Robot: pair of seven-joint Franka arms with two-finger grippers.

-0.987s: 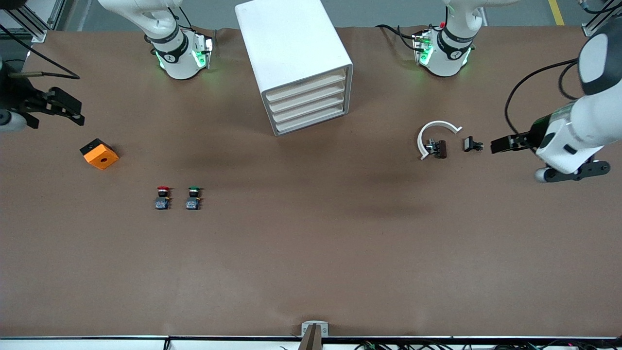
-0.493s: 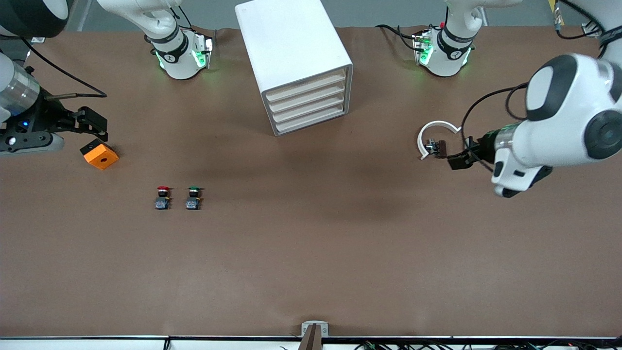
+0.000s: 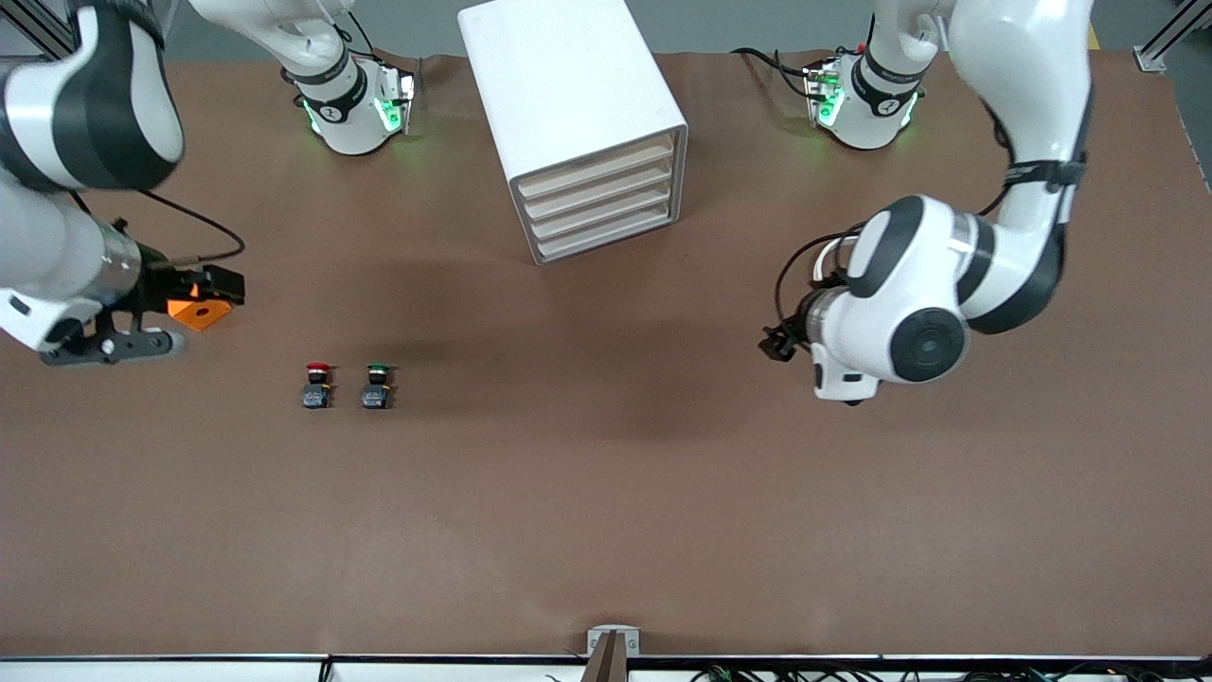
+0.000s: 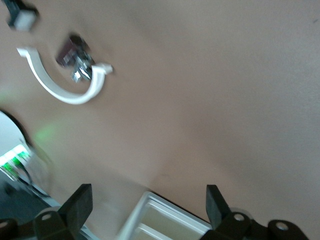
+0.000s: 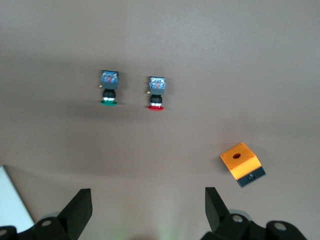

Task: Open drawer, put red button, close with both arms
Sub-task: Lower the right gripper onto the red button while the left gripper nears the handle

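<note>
Both arms swung inward over the table, fingers spread and empty.
Right gripper (image 3: 222,284) hovered over the orange block (image 3: 194,311); the red button (image 3: 317,384), on its side beside the green button (image 3: 377,385), lay nearer it than left gripper (image 3: 775,346).

The red button (image 3: 317,385), a red mushroom cap on a dark black-and-blue block, lay on the table just beside the green button (image 3: 377,385), toward the right arm's end, while the drawers (image 3: 600,208) were all shut.

2 glossy white arms (image 3: 909,313), black joint bands, black cables, green-lit bases.
</note>
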